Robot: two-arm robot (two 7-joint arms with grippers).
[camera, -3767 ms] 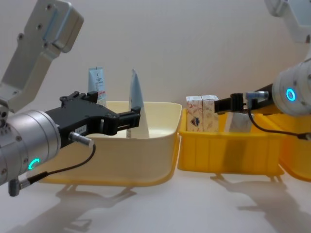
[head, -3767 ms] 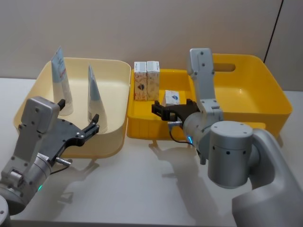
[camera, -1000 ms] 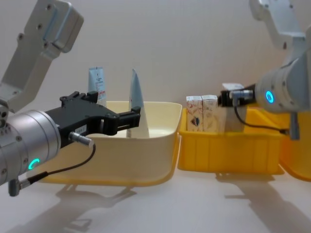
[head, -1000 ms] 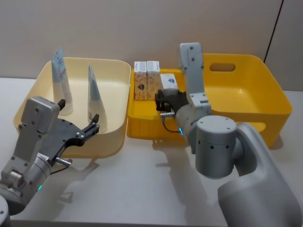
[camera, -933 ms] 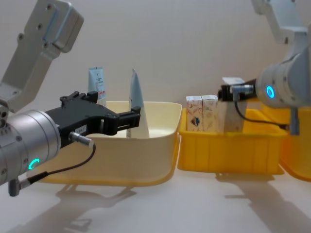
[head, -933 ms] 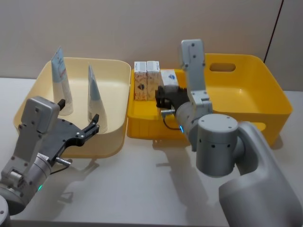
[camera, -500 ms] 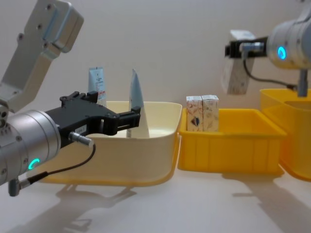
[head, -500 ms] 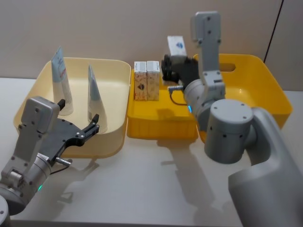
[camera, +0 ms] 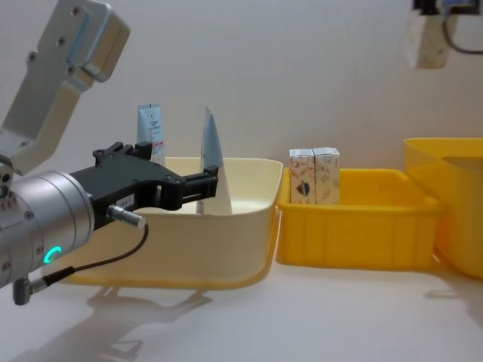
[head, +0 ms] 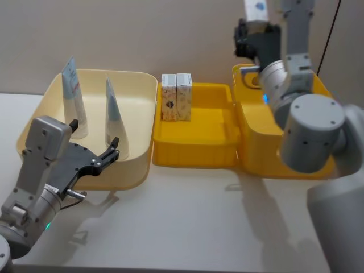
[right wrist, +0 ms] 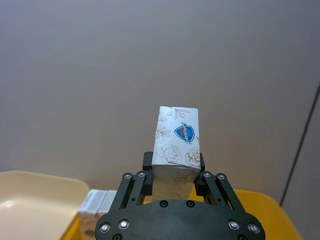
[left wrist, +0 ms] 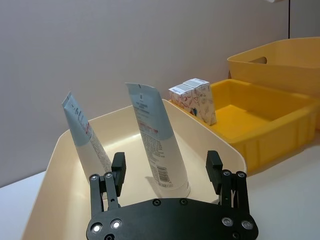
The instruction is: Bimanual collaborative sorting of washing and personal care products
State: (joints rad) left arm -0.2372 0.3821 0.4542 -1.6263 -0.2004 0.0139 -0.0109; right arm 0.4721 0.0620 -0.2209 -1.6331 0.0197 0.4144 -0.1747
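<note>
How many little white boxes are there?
3. Two cartons stand side by side in the shallow yellow tray; the right gripper holds a third carton high in the air. None seem hidden.

head looks down, chest looks level; both share the cream bin (head: 133, 173).

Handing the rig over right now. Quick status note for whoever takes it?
Right gripper: shut on a white carton, raised high over the deep yellow bin.
Left gripper: open, empty, in front of the cream bin.
Still to move: two tubes in the cream bin; two cartons side by side at the back of the shallow yellow tray.
Next: set down the held carton, probably in the deep bin below it, though that is unconfirmed.
</note>
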